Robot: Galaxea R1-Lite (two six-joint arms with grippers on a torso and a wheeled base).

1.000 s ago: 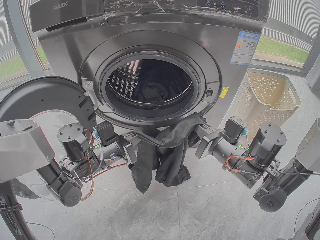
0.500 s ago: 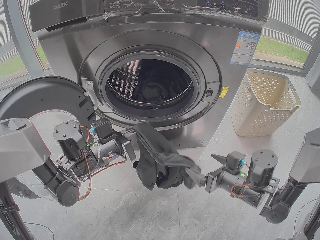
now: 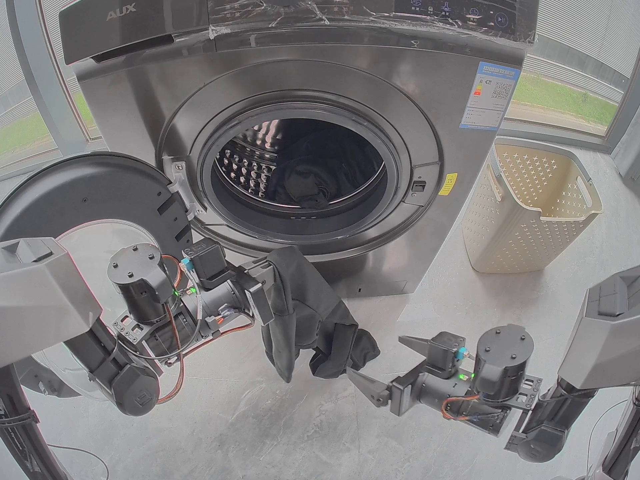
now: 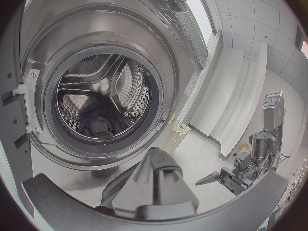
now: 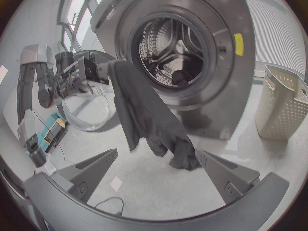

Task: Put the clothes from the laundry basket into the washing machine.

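Partly done, by the look of it: one dark bundle [image 3: 303, 188] already lies in the ribbed steel drum [image 3: 243, 168] of the washing machine [image 3: 133, 101]. A second dark garment [image 3: 307, 315], soft, matte and limp, hangs in folds below the round doorway, pinched at its top by the left pincer [image 3: 267, 278]. The right pincer [image 3: 377, 358] gapes open, low, just beside the cloth's lower end and holding nothing. The perforated beige plastic laundry basket [image 3: 520, 228] stands beside the machine; what shows of its inside looks empty.
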